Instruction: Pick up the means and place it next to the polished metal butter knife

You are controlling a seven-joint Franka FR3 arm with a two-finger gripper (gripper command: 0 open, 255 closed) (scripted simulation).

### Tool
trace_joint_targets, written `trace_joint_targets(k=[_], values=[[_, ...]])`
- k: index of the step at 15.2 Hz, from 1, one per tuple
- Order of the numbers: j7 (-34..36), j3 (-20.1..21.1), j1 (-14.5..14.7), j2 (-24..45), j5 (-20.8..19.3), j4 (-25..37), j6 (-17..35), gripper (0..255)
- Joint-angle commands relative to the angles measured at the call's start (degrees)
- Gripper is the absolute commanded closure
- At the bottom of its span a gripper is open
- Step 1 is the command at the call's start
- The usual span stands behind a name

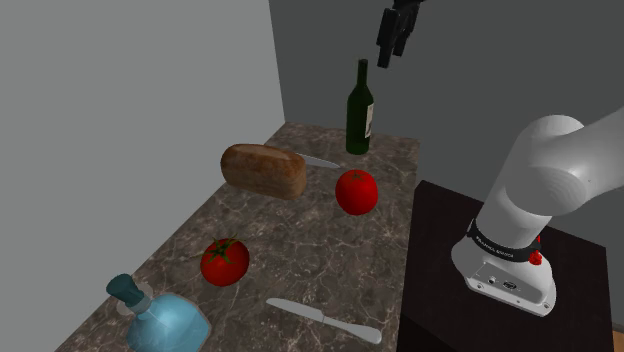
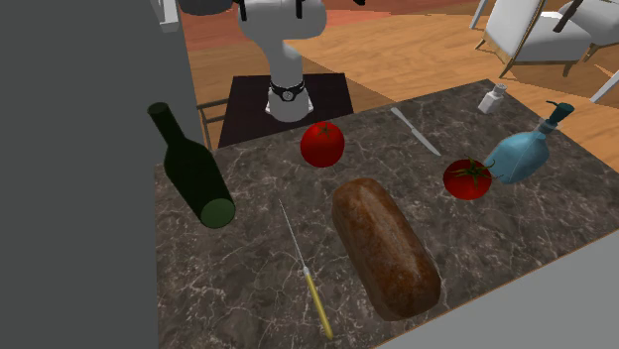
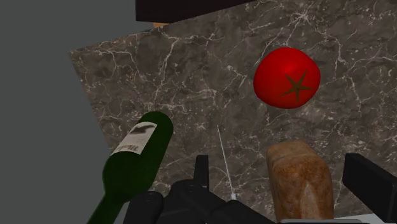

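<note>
On the shoulder view's left half the bread loaf point(image 1: 263, 170) lies near the thin yellow-handled knife point(image 2: 303, 268). I take that knife to be your "means", though the word fits nothing on the worktop point(image 1: 300, 250) plainly, so settle that before you commit. It lies flat at the far end, between the loaf and the green wine bottle point(image 1: 360, 110). Its blade is so slim and low that the tool could close over it and come up with nothing, or scrape the stone. If you come down a little off line you will press into the loaf instead. The polished butter knife point(image 1: 325, 320) lies at the near edge, well apart from all this, so the carry is long and passes the red tomato point(image 1: 356, 192), which will roll if clipped. Further right, the bottle stands upright and narrow, and I judge it the worst hazard, since a brush from a finger or the wrist on the descent could topple it. Last, the tool point(image 1: 397, 35) hangs high above the bottle. In the wrist view its fingers point(image 3: 200, 168) stand wide apart, holding nothing and touching nothing.
</note>
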Motion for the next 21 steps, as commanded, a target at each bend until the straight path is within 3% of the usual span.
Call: trace_joint_targets(k=[1, 11, 21], values=[[0.00, 0.00, 0.00, 0.00, 0.00, 0.00, 0.00, 0], [-2.80, -0.65, 1.03, 16.92, 0.01, -1.60, 16.57, 0], [-5.64, -0.84, 1.97, 37.70, 0.48, 4.31, 29.46, 0]])
